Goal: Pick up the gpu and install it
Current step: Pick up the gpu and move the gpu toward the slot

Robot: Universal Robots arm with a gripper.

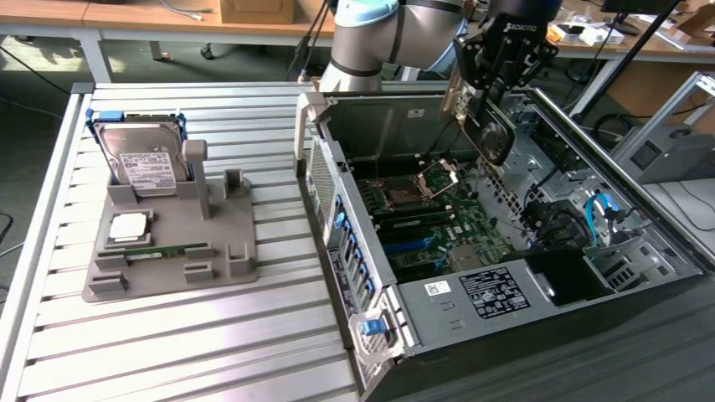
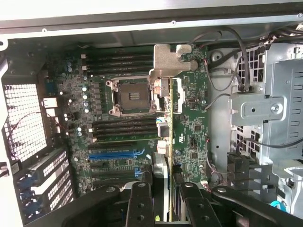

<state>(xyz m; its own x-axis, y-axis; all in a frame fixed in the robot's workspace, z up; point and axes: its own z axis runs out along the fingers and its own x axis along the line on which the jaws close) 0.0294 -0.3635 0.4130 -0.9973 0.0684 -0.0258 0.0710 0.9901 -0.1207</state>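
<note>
the gripper [image 1: 483, 100] is clamped on the gpu [image 1: 495, 138], holding it on edge inside the open case [image 1: 335, 197], above the motherboard [image 1: 436, 239]; the card seems clear of any slot.

The arm [image 1: 374, 33] is bending over from above, and its wrist is pointing down. The gripper [image 1: 483, 107] is hanging high over the case. Its two black fingers [image 2: 140, 201] are pinching the gpu [image 1: 494, 141] from both sides, holding it up on its edge.
</note>
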